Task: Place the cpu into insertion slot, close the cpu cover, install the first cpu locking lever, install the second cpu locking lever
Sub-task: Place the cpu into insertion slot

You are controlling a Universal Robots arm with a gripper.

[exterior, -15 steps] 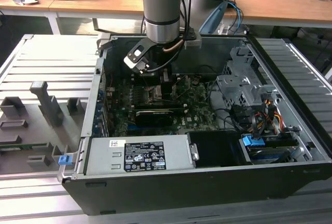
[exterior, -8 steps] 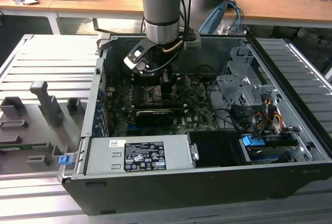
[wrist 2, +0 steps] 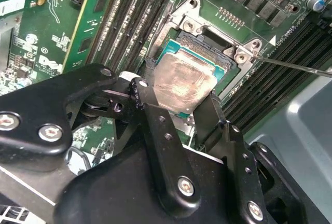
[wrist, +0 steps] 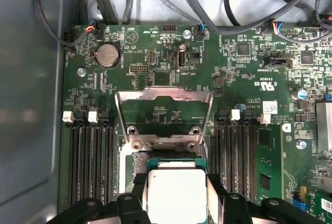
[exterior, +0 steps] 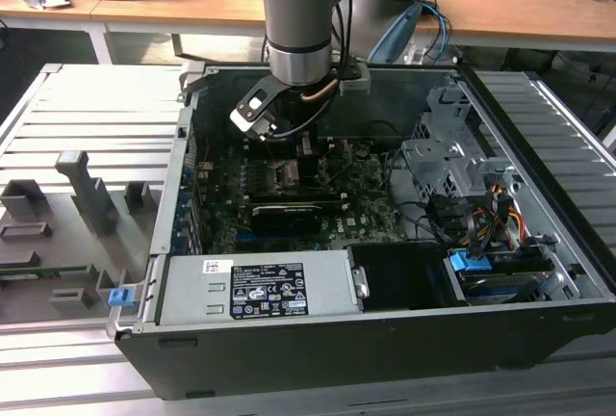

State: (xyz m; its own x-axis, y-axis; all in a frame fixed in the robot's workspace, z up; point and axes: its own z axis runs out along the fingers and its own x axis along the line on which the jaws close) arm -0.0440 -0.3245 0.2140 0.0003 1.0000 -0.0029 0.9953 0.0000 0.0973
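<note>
Slatted counter (exterior: 87, 108) carries an open computer case (exterior: 385, 358). Tool (wrist 2: 175, 95) grips the cpu (wrist 2: 184, 79) by two edges over the insertion slot (wrist 2: 207, 45); seated or not, cannot tell. Cpu cover (wrist: 163, 95) stands raised, so closing and both levers remain. First wrist view shows the cover's frame; second wrist view shows a free lever (wrist 2: 295, 66).

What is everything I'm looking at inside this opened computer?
case: one, black, lid off
motherboard: one, green, inside case
insertion slot: one, dark, silver-rimmed, on motherboard
cpu cover: one, silver, swung open beside slot
cpu: one, silver-tan, over slot
memory slots: two banks, black, flanking slot
coin battery: one, silver, on motherboard
power supply: one, silver, case's near edge in exterior view
gripper: one, black, shut on cpu
arm: one, grey and blue, above case
</note>
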